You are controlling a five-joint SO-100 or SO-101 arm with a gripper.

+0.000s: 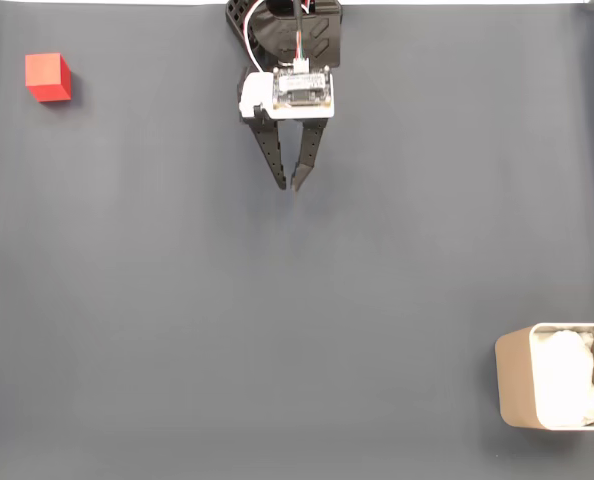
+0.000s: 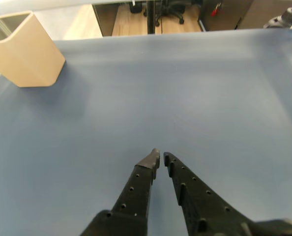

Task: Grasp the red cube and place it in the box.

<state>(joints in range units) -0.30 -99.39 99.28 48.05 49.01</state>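
The small red cube (image 1: pixel 48 77) sits on the dark grey mat at the far upper left of the fixed view. At that view's lower right edge stands the beige box (image 1: pixel 513 388), white padding showing inside it. The wrist view catches the box (image 2: pixel 24 54) at its upper left. My black gripper (image 1: pixel 289 186) hangs at the top centre of the fixed view, far from both cube and box. Its fingers nearly meet at the tips with nothing between them, as the wrist view also shows of the gripper (image 2: pixel 160 156).
A grey mat (image 1: pixel 297 320) covers the whole table. Beyond the mat's far edge the wrist view shows a wooden floor and an office chair base (image 2: pixel 166 10). The arm's body and camera mount (image 1: pixel 299 90) sit at the top centre.
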